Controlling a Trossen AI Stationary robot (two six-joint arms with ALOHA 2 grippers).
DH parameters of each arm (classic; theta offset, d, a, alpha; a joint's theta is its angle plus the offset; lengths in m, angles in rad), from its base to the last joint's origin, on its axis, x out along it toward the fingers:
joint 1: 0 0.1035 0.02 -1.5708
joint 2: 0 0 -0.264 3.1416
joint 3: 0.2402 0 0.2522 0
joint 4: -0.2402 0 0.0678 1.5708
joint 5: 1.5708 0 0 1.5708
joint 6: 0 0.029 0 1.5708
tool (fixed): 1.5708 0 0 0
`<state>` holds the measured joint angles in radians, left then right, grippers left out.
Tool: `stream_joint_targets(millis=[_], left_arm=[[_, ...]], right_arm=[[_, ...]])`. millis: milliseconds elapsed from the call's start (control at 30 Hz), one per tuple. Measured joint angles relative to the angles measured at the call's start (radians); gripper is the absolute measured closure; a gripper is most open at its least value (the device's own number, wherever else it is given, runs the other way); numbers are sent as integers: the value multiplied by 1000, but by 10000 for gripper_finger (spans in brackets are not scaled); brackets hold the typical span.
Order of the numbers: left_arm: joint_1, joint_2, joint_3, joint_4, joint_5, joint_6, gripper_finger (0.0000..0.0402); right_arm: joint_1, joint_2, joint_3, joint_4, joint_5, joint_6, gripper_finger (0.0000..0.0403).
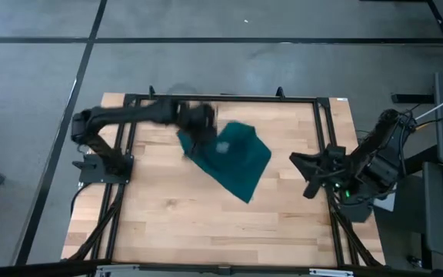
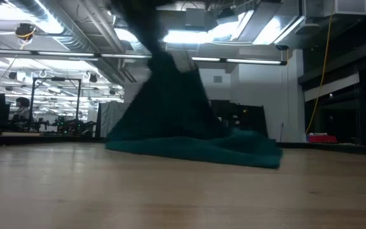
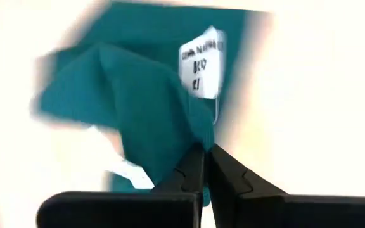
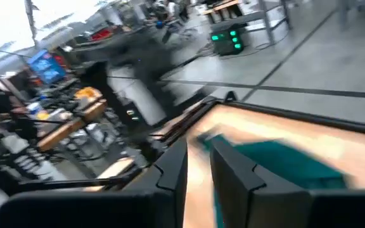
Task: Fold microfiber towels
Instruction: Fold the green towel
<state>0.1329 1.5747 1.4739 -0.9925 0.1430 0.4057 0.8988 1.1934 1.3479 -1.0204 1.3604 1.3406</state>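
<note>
The dark teal towel (image 1: pixel 233 158) lies partly on the wooden table (image 1: pixel 175 208) near its far middle, with a small white label (image 3: pixel 201 62) showing. My left gripper (image 1: pixel 194 127) is above the towel's left far part, shut on the cloth. In the low view the towel (image 2: pixel 189 127) rises in a peak from the table. My right gripper (image 1: pixel 302 173) hovers by the table's right edge, its fingers (image 4: pixel 198 168) a little apart, empty. My left gripper pinches a raised part of the towel (image 3: pixel 192 142) between its two fingers, from above, pointing down. One layer or several, I cannot tell. The cloth hangs down from the fingers in a peak, and its lower part (image 2: pixel 221 152) lies on the table.
A black frame (image 1: pixel 221 98) runs around the table's far and side edges. Bare wood lies toward the near edge. The room beyond holds benches and equipment.
</note>
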Motion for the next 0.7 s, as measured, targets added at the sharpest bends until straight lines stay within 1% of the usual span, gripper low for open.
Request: stream_joint_targets(millis=[67,100,200,267,333,467,533,600,700], left_arm=[[-140,-33,-48,-35,14,-20,399],[-197,-47,-88,-44,14,-57,399],[-315,-91,-233,5,-2,-234,399],[-381,-130,-322,58,-24,-360,399],[-446,-167,-383,115,-70,-468,399],[-540,-220,-448,154,-146,-622,399],[-572,-232,-461,154,-194,-669,399],[-584,-239,-466,165,-215,-696,399],[-589,-238,-469,181,-234,-704,399]], right_arm=[[-27,0,0,-66,-32,47,341],[-38,1,-1,-92,-50,68,345],[-73,5,-29,-112,-111,115,352],[-92,5,-61,-111,-204,159,354],[-104,5,-105,-75,-300,179,352],[-118,-1,-220,143,-382,172,333],[-143,-4,-291,270,-454,174,322],[-174,-1,-389,429,-509,180,307],[-240,-1,-546,728,-527,190,280]])
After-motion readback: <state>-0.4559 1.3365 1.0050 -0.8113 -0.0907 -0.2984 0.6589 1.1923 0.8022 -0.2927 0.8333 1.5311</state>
